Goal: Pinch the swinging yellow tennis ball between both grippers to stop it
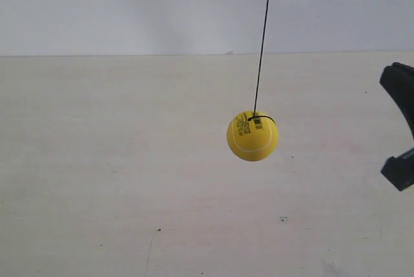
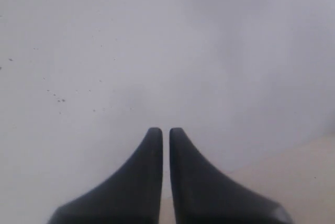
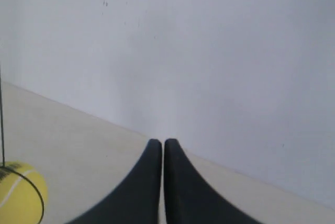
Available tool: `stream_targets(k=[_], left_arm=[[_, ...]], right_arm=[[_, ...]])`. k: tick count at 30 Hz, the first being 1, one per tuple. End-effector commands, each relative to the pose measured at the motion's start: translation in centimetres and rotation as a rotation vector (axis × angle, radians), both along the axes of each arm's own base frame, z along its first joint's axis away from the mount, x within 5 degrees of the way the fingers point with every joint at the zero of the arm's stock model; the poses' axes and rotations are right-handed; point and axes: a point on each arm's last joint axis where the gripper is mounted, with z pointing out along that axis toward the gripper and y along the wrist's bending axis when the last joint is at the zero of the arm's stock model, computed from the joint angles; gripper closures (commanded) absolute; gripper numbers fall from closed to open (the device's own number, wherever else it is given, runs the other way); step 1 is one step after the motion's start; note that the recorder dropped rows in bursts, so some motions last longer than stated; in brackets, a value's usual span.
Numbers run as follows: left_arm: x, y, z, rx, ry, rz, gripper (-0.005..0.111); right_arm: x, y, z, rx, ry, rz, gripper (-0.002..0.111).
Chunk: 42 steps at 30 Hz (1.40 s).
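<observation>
The yellow tennis ball [image 1: 252,135] hangs above the table on a thin dark string [image 1: 262,37], right of the exterior view's centre, with its white seam and black label showing. Nothing touches it. In the right wrist view the ball [image 3: 18,192] sits at the frame's lower corner, well to the side of my right gripper [image 3: 159,141], whose black tapered fingers are shut on nothing. My left gripper [image 2: 165,130] is shut too and faces the white wall, with no ball in its view. Black parts of the arm at the exterior view's right [image 1: 400,89] poke in, apart from the ball.
A pale beige table [image 1: 129,180] with a few small dark specks runs back to a white wall [image 1: 129,5]. The wall fills most of both wrist views, with a strip of table [image 2: 309,177] below it.
</observation>
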Motion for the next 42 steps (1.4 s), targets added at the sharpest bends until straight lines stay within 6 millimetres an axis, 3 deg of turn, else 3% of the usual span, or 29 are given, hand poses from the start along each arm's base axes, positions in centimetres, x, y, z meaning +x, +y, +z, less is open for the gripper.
stream_targets(k=[1, 10, 30, 35, 42], left_arm=[[-1.0, 0.7, -0.7, -0.034, -0.04, 0.016, 0.102], [-1.0, 0.5, -1.9, 0.02, 0.066, 0.003, 0.102], [-1.0, 0.5, -1.9, 0.023, 0.066, 0.003, 0.102], [-1.0, 0.5, -1.9, 0.023, 0.066, 0.003, 0.102], [-1.0, 0.5, -1.9, 0.023, 0.066, 0.003, 0.102]], right_arm=[[-2.3, -0.6, 0.4, 0.021, -0.063, -0.034, 0.108], [-3.7, -1.6, 0.4, 0.135, 0.057, -0.109, 0.108], [-3.7, -1.7, 0.3, 0.134, 0.065, -0.115, 0.108], [-3.7, -1.7, 0.3, 0.049, 0.03, -0.129, 0.108], [-6.2, -3.8, -0.3, 0.033, 0.095, -0.322, 0.108]])
